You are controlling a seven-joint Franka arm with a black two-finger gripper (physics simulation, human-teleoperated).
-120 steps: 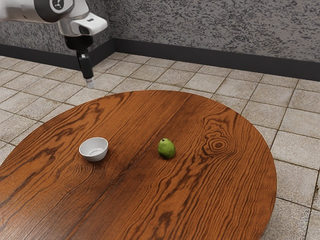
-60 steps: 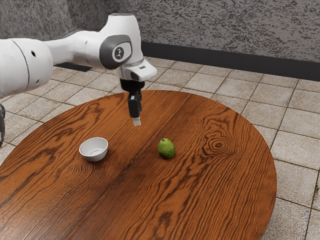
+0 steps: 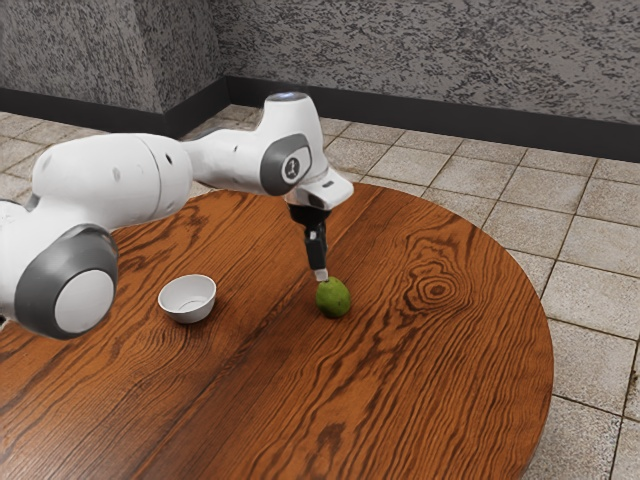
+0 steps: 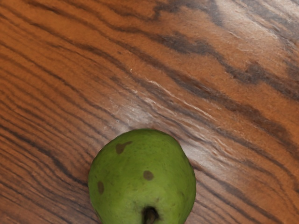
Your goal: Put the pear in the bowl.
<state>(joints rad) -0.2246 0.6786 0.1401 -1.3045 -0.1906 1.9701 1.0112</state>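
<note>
My pincer (image 3: 320, 276) hung at the pear (image 3: 334, 299), well inside the table's far edge (image 3: 430, 207); spread or pressed together, I couldn't tell. Probably firm, slippery, it wanted a belly grip.

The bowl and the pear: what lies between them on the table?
Only bare wooden tabletop lies between the bowl and the pear, in the exterior view.

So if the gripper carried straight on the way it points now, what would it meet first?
Most likely the top of the pear, just below the gripper; depth is unclear, so it might instead pass beside it and meet the table.
</note>
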